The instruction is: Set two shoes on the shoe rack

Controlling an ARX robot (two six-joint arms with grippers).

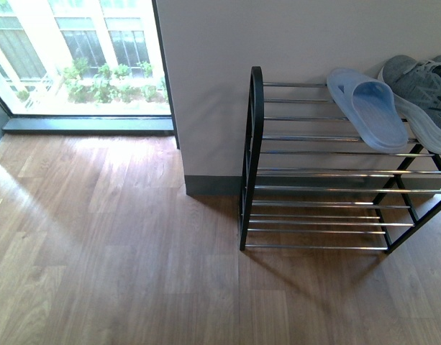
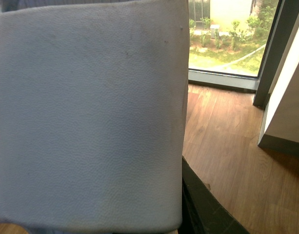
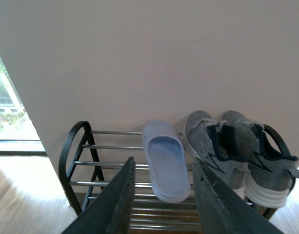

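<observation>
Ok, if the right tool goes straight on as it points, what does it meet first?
Probably the pale-blue slide on the shoe rack: it lies in line between the fingers of the right tool, though depth is unclear.

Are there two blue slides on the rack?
No, only one slide lies on the rack, beside the two sneakers.

The shoe rack [image 1: 253, 144] holds a pale-blue slide [image 1: 375, 108] beside two grey sneakers [image 3: 210, 146].
</observation>
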